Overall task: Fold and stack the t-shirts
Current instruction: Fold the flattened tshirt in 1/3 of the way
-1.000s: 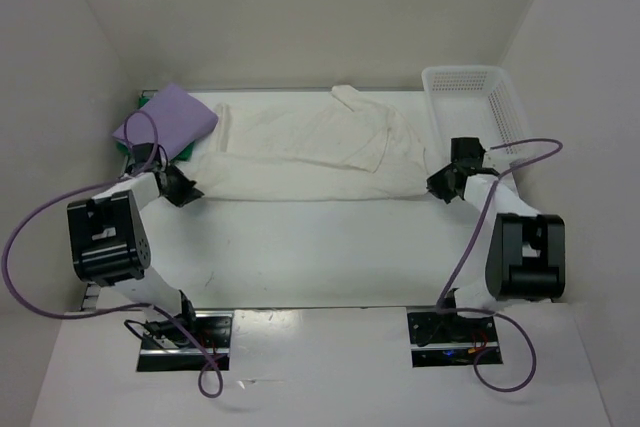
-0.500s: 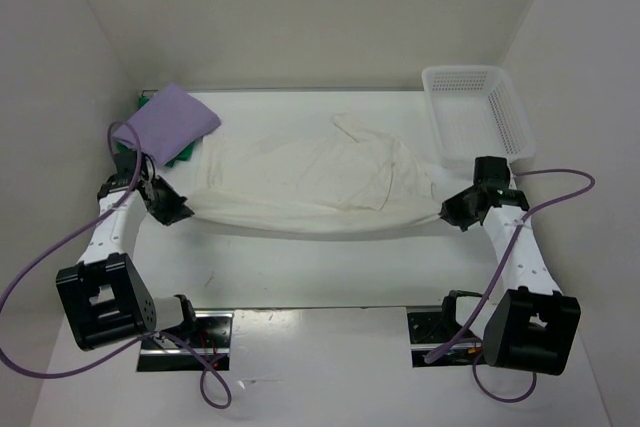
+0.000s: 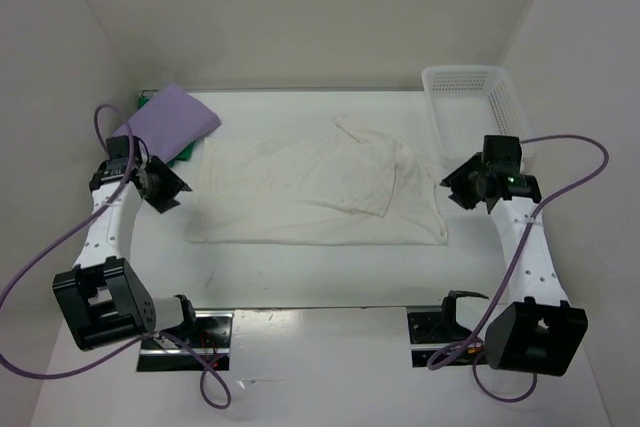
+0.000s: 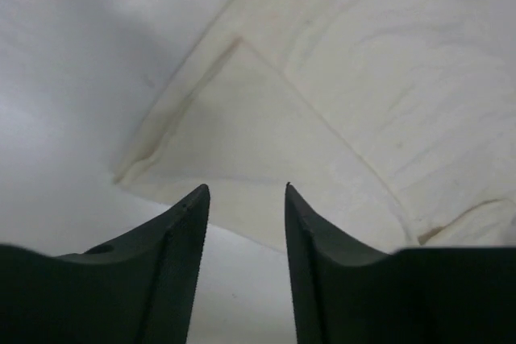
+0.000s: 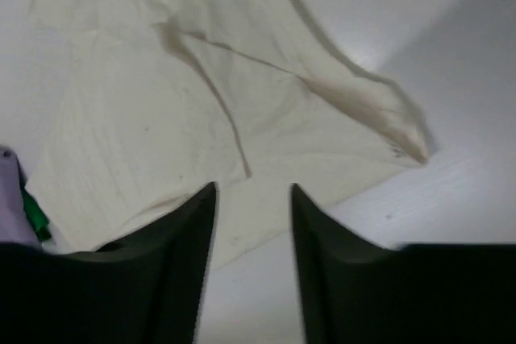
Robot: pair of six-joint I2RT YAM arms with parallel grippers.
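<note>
Since half a second ago, both arms have let go of the cream-white t-shirt, which then hung stretched between them and now lies spread on the middle of the white worktop. The left end effector hovers just off the shirt's left edge, its two dark fingers spread apart with nothing between them; the left wrist view shows the same gap above a turned-over corner of the cloth. The right end effector sits just beside the shirt's right edge, fingers likewise spread and empty, and its wrist camera looks across the whole garment with a sleeve folded inward. At the far left corner, the folded lavender t-shirt rests on top of the green t-shirt, of which only edges show. A white lattice basket stands at the far right corner.
</note>
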